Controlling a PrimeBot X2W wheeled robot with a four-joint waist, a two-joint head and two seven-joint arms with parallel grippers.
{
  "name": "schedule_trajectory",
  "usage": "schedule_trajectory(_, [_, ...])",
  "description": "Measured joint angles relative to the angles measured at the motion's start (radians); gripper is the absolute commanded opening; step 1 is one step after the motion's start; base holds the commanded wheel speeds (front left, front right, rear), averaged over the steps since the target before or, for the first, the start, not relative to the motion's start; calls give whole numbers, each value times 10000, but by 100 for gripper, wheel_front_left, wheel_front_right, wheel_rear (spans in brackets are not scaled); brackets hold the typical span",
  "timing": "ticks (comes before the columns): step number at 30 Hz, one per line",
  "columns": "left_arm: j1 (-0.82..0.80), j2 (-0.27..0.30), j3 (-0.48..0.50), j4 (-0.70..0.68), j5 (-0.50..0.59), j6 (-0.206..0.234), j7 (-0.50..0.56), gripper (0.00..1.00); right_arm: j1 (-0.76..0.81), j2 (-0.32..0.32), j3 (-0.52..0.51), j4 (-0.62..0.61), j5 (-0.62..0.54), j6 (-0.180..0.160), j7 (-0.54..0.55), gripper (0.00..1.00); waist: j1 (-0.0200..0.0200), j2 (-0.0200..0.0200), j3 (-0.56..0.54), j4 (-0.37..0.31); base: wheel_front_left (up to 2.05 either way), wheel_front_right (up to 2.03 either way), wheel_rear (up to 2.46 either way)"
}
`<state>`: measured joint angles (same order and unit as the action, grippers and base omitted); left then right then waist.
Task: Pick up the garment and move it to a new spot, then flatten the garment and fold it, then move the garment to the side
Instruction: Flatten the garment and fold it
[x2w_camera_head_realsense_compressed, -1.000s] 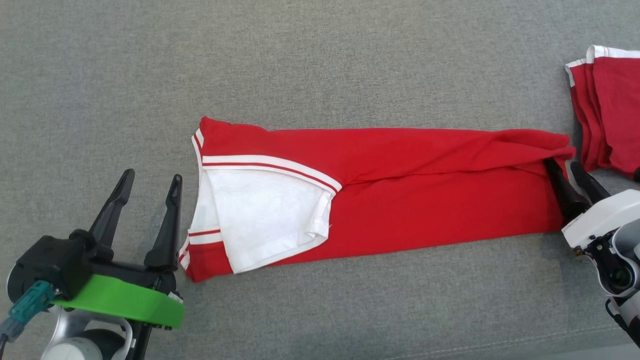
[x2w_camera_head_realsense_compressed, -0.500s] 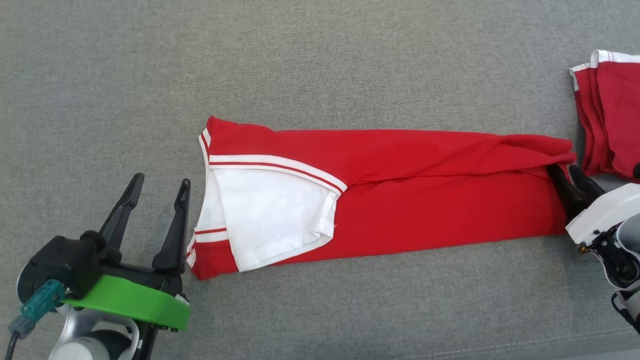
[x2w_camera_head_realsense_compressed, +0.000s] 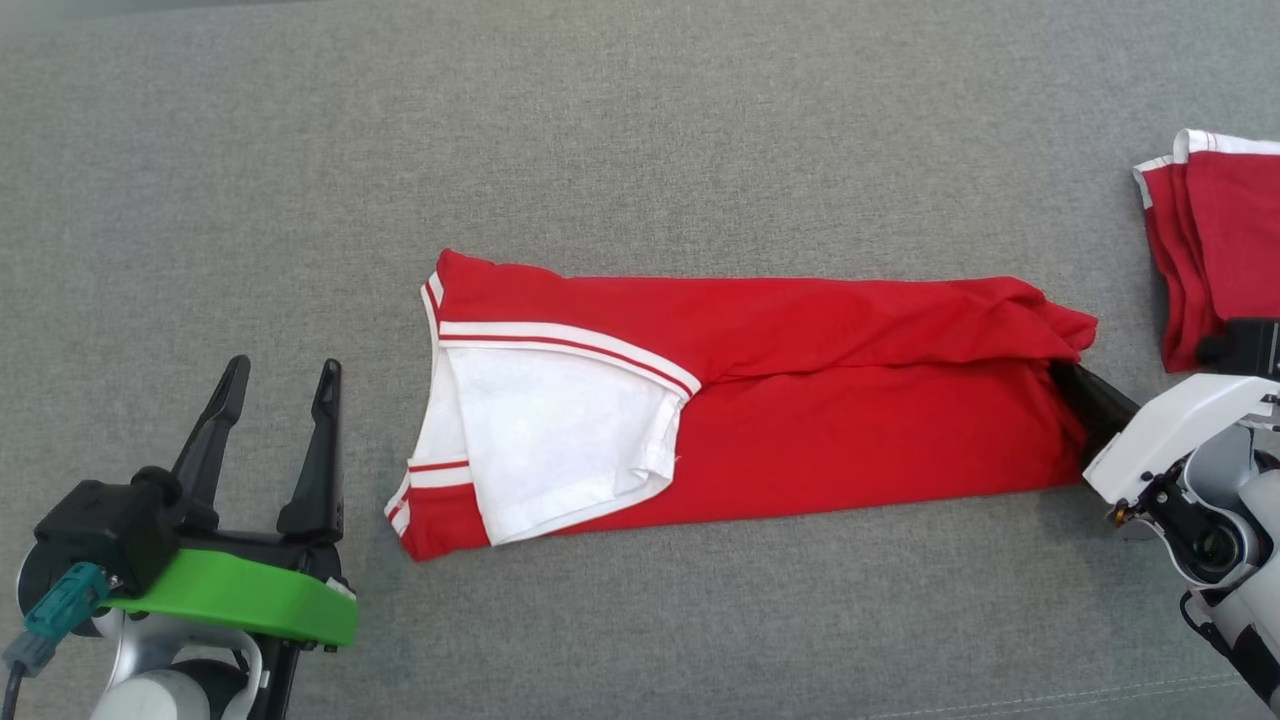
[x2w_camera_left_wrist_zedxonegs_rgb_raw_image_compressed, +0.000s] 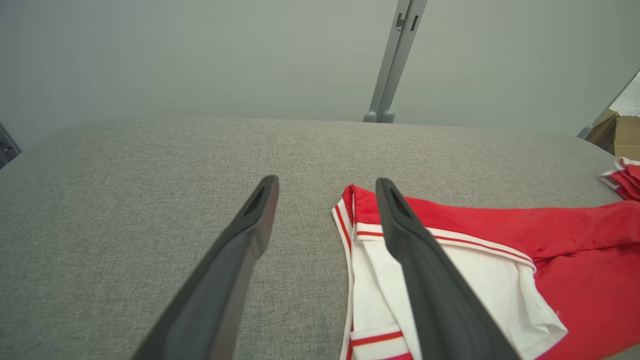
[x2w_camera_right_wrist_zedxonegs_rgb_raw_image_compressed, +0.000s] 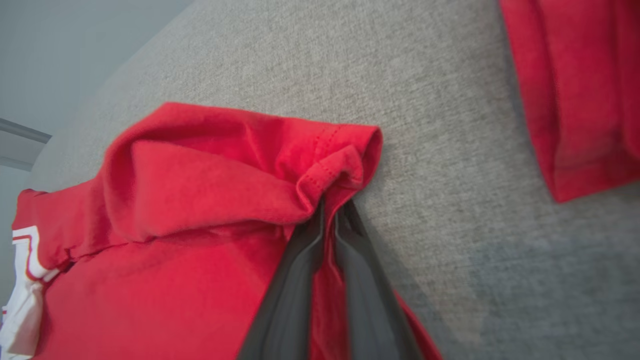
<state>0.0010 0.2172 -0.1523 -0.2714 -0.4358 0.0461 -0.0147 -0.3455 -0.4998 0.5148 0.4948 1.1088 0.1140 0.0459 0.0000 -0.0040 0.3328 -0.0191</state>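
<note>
The garment (x2w_camera_head_realsense_compressed: 800, 420), red with white striped trim and a white inner panel, lies as a long folded strip across the grey cushion (x2w_camera_head_realsense_compressed: 640, 150). My right gripper (x2w_camera_head_realsense_compressed: 1068, 378) is shut on the garment's right end, with the hem bunched over the fingertips. In the right wrist view the red garment (x2w_camera_right_wrist_zedxonegs_rgb_raw_image_compressed: 200, 200) is pinched between the two dark fingers of the right gripper (x2w_camera_right_wrist_zedxonegs_rgb_raw_image_compressed: 330, 212). My left gripper (x2w_camera_head_realsense_compressed: 283, 365) stands open at the lower left, apart from the garment's left end. In the left wrist view the left gripper (x2w_camera_left_wrist_zedxonegs_rgb_raw_image_compressed: 326, 184) holds nothing, and the garment (x2w_camera_left_wrist_zedxonegs_rgb_raw_image_compressed: 575, 235) lies to its right.
A second folded red garment (x2w_camera_head_realsense_compressed: 1220, 260) lies at the right edge, close to my right wrist, and its edge (x2w_camera_right_wrist_zedxonegs_rgb_raw_image_compressed: 575, 90) is near the pinched hem. Beyond the cushion's far side stand a metal post (x2w_camera_left_wrist_zedxonegs_rgb_raw_image_compressed: 395, 60) and a cardboard box (x2w_camera_left_wrist_zedxonegs_rgb_raw_image_compressed: 615, 135).
The right gripper's fingers have closed on the garment's right end, and that end has bunched inward to the left. The left gripper now stands farther from the garment's left end. The camera has shifted slightly.
</note>
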Motion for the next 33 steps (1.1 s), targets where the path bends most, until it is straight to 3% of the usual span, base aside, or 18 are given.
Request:
schedule_trajectory(7, [47,-165,21,380,-180,65,-217,100,1,-142,-140,-387,426,4,357,0,0,0,-490,19,0,0,0])
schedule_trajectory(23, [458,-259,236,389,-353,69,-403,100,262,-2155,-1678,-477,1488,-109,959,0,0,0,-1011,-102,0,0,0])
schedule_trajectory(27, [461,-257,219,353,-360,69,-403,100,251,-2054,-1511,-1290,1685,-90,1206,0,0,0,-914,-201,0,0,0])
schedule_trajectory(33, [467,-117,153,261,-353,63,-378,100,35,-865,-205,-3340,1766,4,1937,0,0,0,-698,-422,0,0,0])
